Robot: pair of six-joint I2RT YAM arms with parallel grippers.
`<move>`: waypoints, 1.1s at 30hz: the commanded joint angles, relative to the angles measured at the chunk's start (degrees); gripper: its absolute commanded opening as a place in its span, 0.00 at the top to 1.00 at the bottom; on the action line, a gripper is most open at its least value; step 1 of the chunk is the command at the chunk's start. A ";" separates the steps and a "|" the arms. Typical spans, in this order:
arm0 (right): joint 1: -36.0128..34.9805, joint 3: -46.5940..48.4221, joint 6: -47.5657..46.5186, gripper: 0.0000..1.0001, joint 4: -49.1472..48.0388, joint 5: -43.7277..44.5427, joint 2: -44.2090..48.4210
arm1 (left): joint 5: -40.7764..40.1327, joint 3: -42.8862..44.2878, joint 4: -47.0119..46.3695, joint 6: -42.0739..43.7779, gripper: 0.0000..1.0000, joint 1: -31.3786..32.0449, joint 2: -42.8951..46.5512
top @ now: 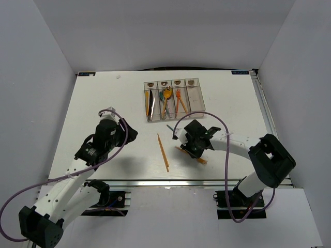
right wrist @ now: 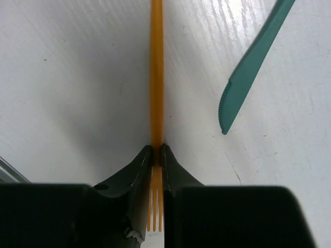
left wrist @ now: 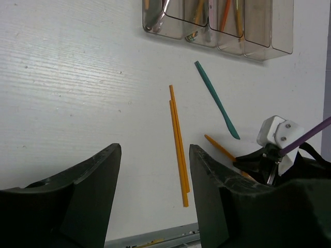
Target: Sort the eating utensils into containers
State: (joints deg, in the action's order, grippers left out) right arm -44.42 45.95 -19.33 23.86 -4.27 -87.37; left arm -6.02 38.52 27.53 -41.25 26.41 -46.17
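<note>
The four joined clear bins [top: 195, 95] stand at the table's far middle and hold several utensils; the rightmost looks empty. They also show at the top of the left wrist view [left wrist: 269, 31]. My right gripper [top: 192, 147] [right wrist: 156, 150] is shut on an orange fork [right wrist: 156, 77] near its tines; the fork [top: 201, 159] lies low on the table. A teal knife [top: 170, 126] [left wrist: 217, 101] [right wrist: 256, 51] lies just beyond it. Two orange sticks [top: 163, 152] [left wrist: 179, 147] lie side by side at the centre. My left gripper [top: 124, 135] [left wrist: 155, 150] is open and empty, left of the sticks.
White walls enclose the table on three sides. A metal rail [left wrist: 155, 240] runs along the near edge. The right arm's purple cable [top: 227, 155] loops above its wrist.
</note>
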 commanded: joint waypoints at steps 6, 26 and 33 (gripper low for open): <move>-1.19 -0.34 -1.05 1.00 1.54 2.34 -2.46 | -2.77 -1.61 2.53 -3.83 0.34 0.04 4.78; 10.23 20.98 -105.24 1.00 22.01 -0.24 4.95 | -3.21 -2.75 6.21 -5.41 0.34 0.04 11.18; 13.31 32.26 -117.74 1.00 12.56 9.18 -7.36 | -3.82 -3.63 8.68 -6.82 0.34 0.04 14.88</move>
State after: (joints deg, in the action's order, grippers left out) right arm -31.92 74.70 -109.84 40.71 -0.73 -92.40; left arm -8.67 35.57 34.28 -47.09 26.41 -32.42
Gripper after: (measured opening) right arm 0.070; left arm 0.660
